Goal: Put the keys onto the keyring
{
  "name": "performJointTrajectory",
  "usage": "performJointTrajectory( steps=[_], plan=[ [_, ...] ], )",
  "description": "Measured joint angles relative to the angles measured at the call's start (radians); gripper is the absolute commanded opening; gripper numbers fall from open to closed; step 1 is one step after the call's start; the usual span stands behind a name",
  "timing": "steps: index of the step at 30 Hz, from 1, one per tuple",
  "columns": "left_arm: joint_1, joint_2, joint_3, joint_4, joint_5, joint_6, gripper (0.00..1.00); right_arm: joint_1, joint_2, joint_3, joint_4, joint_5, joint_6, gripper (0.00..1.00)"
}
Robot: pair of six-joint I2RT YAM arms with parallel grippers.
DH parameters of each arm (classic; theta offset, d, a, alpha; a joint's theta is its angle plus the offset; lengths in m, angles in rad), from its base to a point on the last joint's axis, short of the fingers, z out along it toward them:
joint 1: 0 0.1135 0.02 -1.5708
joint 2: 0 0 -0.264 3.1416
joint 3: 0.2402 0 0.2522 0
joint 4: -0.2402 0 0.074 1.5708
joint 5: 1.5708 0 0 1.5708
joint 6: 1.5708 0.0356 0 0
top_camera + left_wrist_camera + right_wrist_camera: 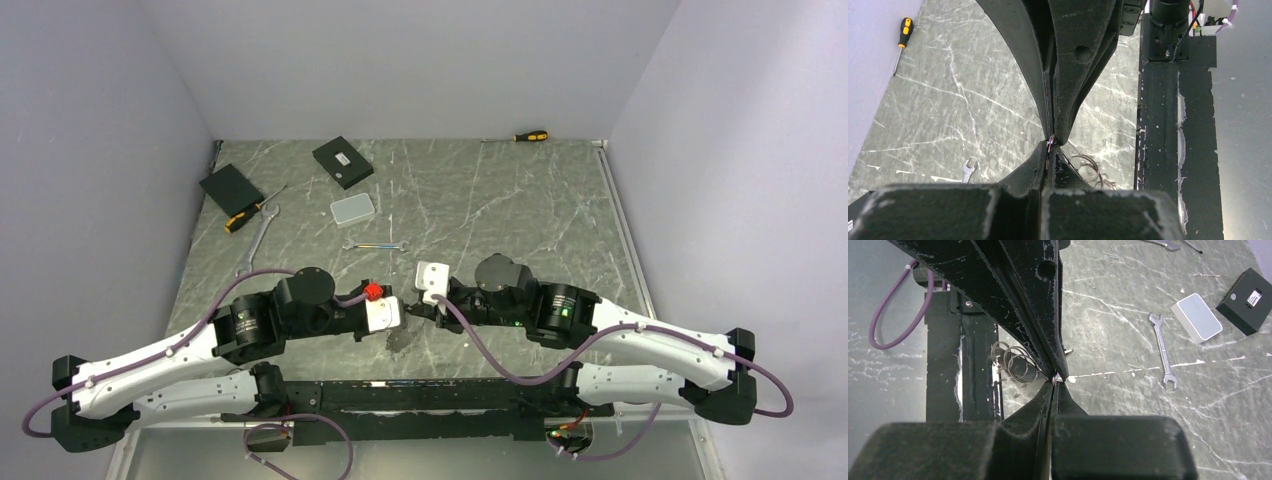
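keyring [1015, 365] coils hang at the near centre of the table [500, 220], just on the near side of the meeting fingertips and equally close to both arms. left gripper [1049, 148] and right gripper [1054, 384] are each pinched closed, tip to tip, on a metal sliver; whether it is key or wire we cannot tell. we count one keyring, no key we can make out, one short wrench [376, 245], one long wrench [257, 240], and two screwdrivers: the far-right screwdriver [530, 136] and the far-left screwdriver [250, 212].

No word, brand or number can be read in any view. A black box [1245, 300] on the worktop [1128, 315] carries a small white label [1254, 296], but its print is too fine to read.
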Motion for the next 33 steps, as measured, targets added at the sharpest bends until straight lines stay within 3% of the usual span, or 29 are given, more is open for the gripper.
performJointTrajectory(
  steps=[4, 8, 13, 19, 33],
  plan=[
    [0.0, 0.0, 0.0, -0.008, 0.0, 0.0, 0.0, 0.0, 0.006, 0.0, -0.002, -0.002, 0.0, 0.0],
    [0.0, 0.0, 0.0, -0.013, -0.004, 0.002, 0.27, 0.0, 0.007, 0.0, -0.001, 0.005, 0.0, 0.0],
    [0.0, -0.033, 0.0, 0.003, -0.019, -0.007, 0.39, 0.0, -0.052, -0.04, 0.041, 0.014, 0.0, 0.0],
    [0.0, -0.093, -0.001, 0.029, -0.037, -0.023, 0.42, 0.0, -0.149, -0.062, 0.116, 0.026, 0.006, 0.0],
    [0.0, -0.064, -0.064, 0.168, -0.001, -0.068, 0.42, 0.0, -0.185, -0.117, 0.201, 0.019, 0.045, 0.0]
  ],
)
